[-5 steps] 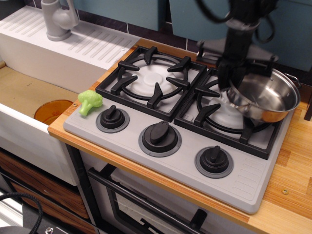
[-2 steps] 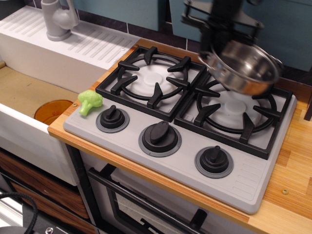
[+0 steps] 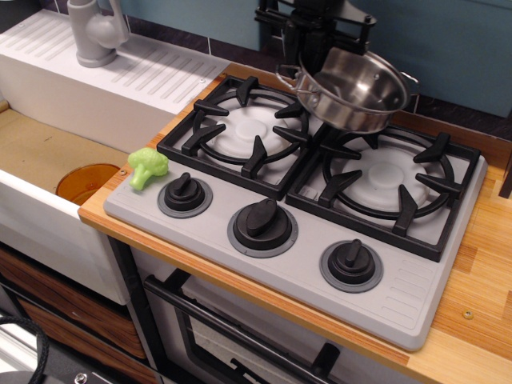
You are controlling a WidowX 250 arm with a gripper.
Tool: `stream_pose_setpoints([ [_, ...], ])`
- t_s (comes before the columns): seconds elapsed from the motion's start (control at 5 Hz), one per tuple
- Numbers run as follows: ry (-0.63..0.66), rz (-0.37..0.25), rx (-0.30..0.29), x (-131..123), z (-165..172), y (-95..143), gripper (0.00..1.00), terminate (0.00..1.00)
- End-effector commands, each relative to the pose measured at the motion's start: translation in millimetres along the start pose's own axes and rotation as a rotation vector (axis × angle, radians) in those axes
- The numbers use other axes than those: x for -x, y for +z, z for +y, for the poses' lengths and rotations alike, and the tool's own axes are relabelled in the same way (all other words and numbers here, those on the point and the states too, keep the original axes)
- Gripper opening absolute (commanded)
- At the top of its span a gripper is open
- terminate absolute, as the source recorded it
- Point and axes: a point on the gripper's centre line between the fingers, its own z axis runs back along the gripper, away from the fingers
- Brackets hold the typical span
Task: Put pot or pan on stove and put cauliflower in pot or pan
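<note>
The shiny steel pot (image 3: 354,90) hangs tilted in the air over the back of the stove (image 3: 308,268), above the strip between the two black grates. My gripper (image 3: 318,56), a dark shape at the top edge, is shut on the pot's far left rim. The pot touches neither grate. The light-green cauliflower (image 3: 147,166) lies on the stove's front left corner, beside the left knob (image 3: 184,192), well away from the gripper. Both burners, the left burner (image 3: 240,128) and the right burner (image 3: 388,178), carry nothing.
A sink basin (image 3: 40,152) lies to the left, with an orange disc (image 3: 86,182) in it and a grey faucet (image 3: 94,32) behind. A wooden counter (image 3: 480,272) runs along the stove's right side. The oven door handle (image 3: 240,340) is below the front edge.
The pot has been carried up and to the left, from low over the right burner to the back between the two burners. The cauliflower has not moved.
</note>
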Motion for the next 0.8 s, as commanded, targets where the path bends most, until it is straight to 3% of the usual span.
stream_pose_setpoints([
  [0.0,0.008,-0.075,0.007,-7.2,35.7,2.1,0.0,0.0],
  [0.6,-0.004,-0.086,0.011,9.8,81.7,-19.8,0.0,0.0],
])
